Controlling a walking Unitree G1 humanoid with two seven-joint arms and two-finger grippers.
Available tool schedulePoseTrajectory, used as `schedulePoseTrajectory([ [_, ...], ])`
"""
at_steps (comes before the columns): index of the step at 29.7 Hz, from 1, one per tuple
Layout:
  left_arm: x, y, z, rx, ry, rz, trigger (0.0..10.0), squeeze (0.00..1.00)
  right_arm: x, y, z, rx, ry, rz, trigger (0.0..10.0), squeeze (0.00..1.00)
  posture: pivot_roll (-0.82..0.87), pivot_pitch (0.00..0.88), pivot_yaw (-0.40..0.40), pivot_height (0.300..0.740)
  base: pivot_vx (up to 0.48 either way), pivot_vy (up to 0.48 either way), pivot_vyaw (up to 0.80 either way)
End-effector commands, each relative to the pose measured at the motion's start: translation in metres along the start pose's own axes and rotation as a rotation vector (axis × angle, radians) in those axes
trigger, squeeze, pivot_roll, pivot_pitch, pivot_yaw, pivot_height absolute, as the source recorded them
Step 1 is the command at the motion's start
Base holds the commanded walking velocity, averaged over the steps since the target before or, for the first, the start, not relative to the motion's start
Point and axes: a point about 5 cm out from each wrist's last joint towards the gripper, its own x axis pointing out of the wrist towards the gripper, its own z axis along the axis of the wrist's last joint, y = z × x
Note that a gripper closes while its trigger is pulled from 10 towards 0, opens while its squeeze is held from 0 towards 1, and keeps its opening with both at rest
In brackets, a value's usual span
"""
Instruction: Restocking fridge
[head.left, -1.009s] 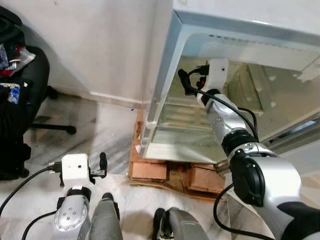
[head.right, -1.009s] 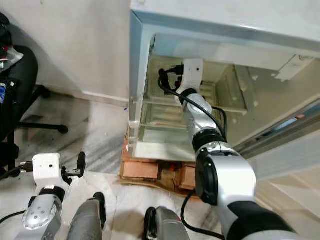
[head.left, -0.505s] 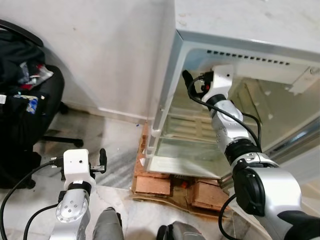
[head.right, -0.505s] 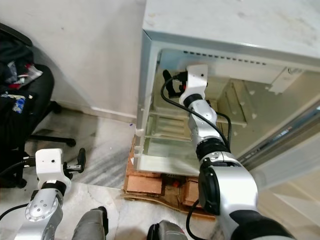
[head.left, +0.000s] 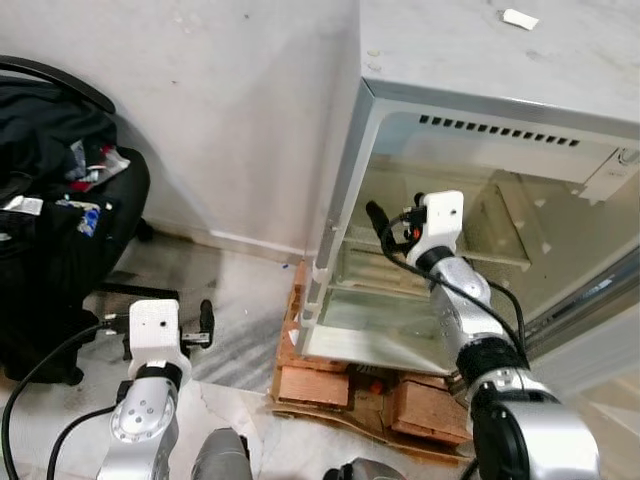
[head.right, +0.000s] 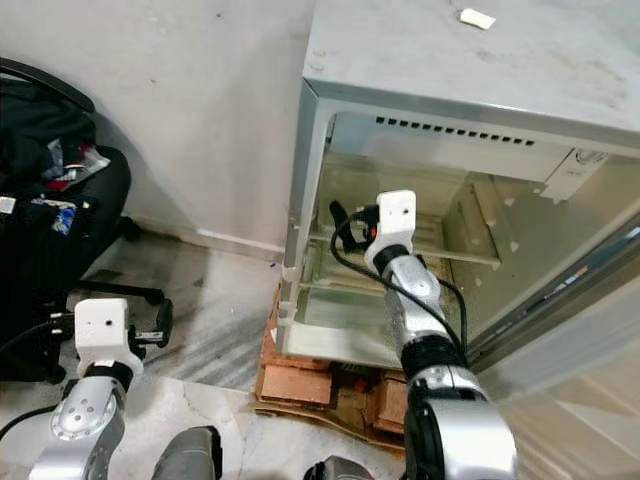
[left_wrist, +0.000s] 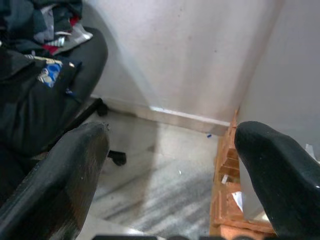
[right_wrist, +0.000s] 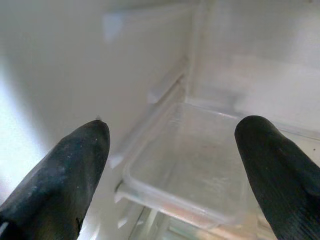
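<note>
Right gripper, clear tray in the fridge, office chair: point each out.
right gripper (right_wrist: 172, 165), right wrist view, midway between its fingertips
clear tray (right_wrist: 200, 170), right wrist view, its floor
office chair (head.left: 70, 250), left eye view, its black seat

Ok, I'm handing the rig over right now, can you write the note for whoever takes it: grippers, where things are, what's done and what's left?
Right gripper: open, holding nothing, reaching inside the open fridge at shelf height.
Left gripper: open, holding nothing, low at the robot's left side over the floor, pointing toward the wall and the office chair.
Fridge: small unit raised on bricks. A clear plastic container sits on a shelf just ahead of the right fingers; it looks empty.
Done: the container is in the fridge.
Left: no other stock in sight. Probably draw the right arm out and find the next item.
</note>
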Motion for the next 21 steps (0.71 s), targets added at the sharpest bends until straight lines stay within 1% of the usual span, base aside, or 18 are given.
schedulePoseTrajectory([
  [1, 0.000, -0.001, -0.002, 0.003, 0.005, -0.011, 10.0, 0.00, -0.001, -0.002, 0.004, -0.002, -0.013, -0.002, 10.0, 0.00, 0.16, 0.030, -0.093, 0.740, -0.296, 0.000, 0.00],
  [2, 0.001, -0.002, -0.004, 0.000, 0.007, -0.008, 10.0, 0.00, -0.008, -0.001, 0.001, 0.019, -0.018, 0.005, 10.0, 0.00, 0.16, 0.010, -0.097, 0.740, -0.296, 0.000, 0.00],
  [3, 0.001, -0.002, -0.004, -0.001, 0.009, -0.006, 10.0, 0.00, -0.011, 0.000, -0.001, 0.031, -0.021, 0.010, 10.0, 0.00, 0.16, 0.006, -0.098, 0.740, -0.296, 0.000, 0.00],
  [6, 0.003, -0.003, -0.007, 0.000, 0.012, -0.007, 10.0, 0.00, -0.019, -0.001, -0.006, 0.036, -0.023, -0.056, 10.0, 0.00, 0.16, 0.000, -0.102, 0.740, -0.294, 0.000, 0.00],
  [7, 0.004, -0.004, -0.008, 0.001, 0.012, -0.008, 10.0, 0.00, -0.021, -0.002, -0.007, 0.050, -0.022, -0.084, 10.0, 0.00, 0.16, 0.000, -0.101, 0.740, -0.300, 0.000, 0.00],
  [8, 0.007, -0.004, -0.007, 0.004, 0.008, -0.009, 10.0, 0.00, -0.025, -0.005, -0.009, 0.078, -0.012, -0.145, 10.0, 0.00, 0.16, 0.000, -0.099, 0.740, -0.292, 0.000, 0.00],
  [9, 0.007, -0.004, -0.007, 0.004, 0.008, -0.009, 10.0, 0.00, -0.025, -0.005, -0.009, 0.078, -0.012, -0.145, 10.0, 0.00, 0.16, 0.000, -0.099, 0.740, -0.292, 0.000, 0.00],
  [10, 0.010, -0.003, -0.004, 0.008, -0.003, -0.009, 10.0, 0.00, -0.028, -0.006, -0.011, 0.065, -0.015, -0.173, 10.0, 0.00, 0.16, 0.000, -0.094, 0.740, -0.289, 0.000, 0.00],
  [13, 0.017, -0.001, 0.001, 0.035, -0.026, -0.008, 10.0, 0.00, -0.034, -0.013, -0.016, 0.113, 0.010, -0.253, 10.0, 0.00, 0.15, 0.000, -0.084, 0.740, -0.282, 0.000, 0.00],
  [14, 0.019, 0.001, 0.003, 0.046, -0.033, -0.009, 10.0, 0.00, -0.036, -0.015, -0.016, 0.101, 0.007, -0.267, 10.0, 0.00, 0.15, 0.000, -0.076, 0.740, -0.289, 0.000, 0.00],
  [16, 0.022, 0.005, 0.006, 0.066, -0.046, -0.005, 10.0, 0.00, -0.041, -0.022, -0.017, 0.114, 0.012, -0.313, 10.0, 0.00, 0.14, 0.000, -0.062, 0.740, -0.276, 0.000, 0.00],
  [17, 0.022, 0.007, 0.007, 0.071, -0.048, -0.002, 10.0, 0.00, -0.043, -0.025, -0.017, 0.104, 0.012, -0.329, 10.0, 0.00, 0.14, 0.000, -0.062, 0.740, -0.274, 0.000, 0.00],
  [20, 0.026, 0.011, 0.010, 0.080, -0.055, 0.008, 10.0, 0.00, -0.050, -0.032, -0.017, 0.088, 0.016, -0.358, 10.0, 0.00, 0.12, 0.000, -0.049, 0.740, -0.271, 0.000, 0.00],
  [21, 0.026, 0.011, 0.010, 0.080, -0.055, 0.008, 10.0, 0.00, -0.050, -0.032, -0.017, 0.088, 0.016, -0.358, 10.0, 0.00, 0.12, 0.000, -0.049, 0.740, -0.266, 0.000, 0.00],
])
